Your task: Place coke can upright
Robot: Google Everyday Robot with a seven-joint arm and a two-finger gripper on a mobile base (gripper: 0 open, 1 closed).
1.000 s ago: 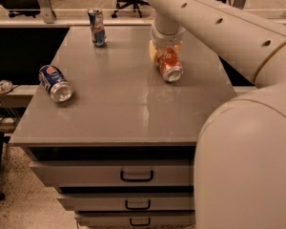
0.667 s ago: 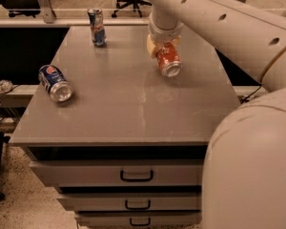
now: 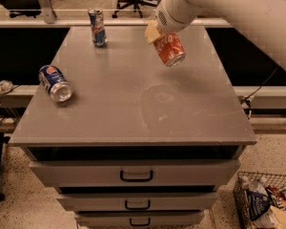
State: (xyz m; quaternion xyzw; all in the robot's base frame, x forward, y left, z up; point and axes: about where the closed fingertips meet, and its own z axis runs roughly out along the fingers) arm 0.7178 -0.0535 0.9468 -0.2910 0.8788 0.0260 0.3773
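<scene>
In the upper middle of the frame, the gripper (image 3: 158, 36) on the white arm (image 3: 229, 6) is clenched on the red-orange aluminium coke can (image 3: 170, 50), which hangs just below it over the grey counter (image 3: 133, 109), long axis slanting, silver end toward lower right.

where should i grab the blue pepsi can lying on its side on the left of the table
Take the pepsi can around the middle of its blue body, coming from straight above and closing across its width. It lies on its side with its silver end toward the front, so the curved wall is free on both sides. The gripper is over the back of the table, just right of centre, shut on the tilted coke can.
</scene>
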